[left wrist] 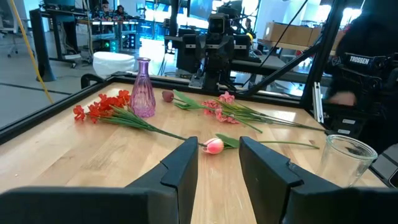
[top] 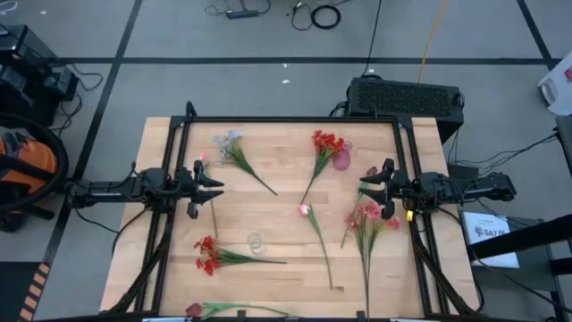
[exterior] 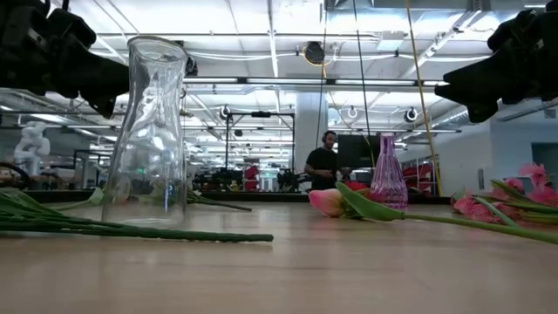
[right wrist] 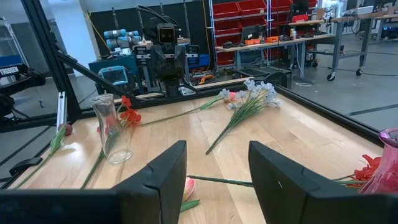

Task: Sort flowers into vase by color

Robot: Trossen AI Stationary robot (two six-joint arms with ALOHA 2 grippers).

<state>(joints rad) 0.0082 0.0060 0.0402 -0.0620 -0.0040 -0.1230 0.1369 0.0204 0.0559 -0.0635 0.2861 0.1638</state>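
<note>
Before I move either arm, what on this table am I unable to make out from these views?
- High view: the clear vase shows only as a faint ring, and whether it holds anything is not readable.
- Low view: the pink spray runs off the picture's side.
- Right wrist view: the pink vase is cut by the edge.

Materials and finishes
Table (top: 286, 259): pale wood, smooth matt; clear vase (exterior: 145, 131): glossy glass; pink vase (left wrist: 143, 96): ribbed glossy glass; tools: matt black.
</note>
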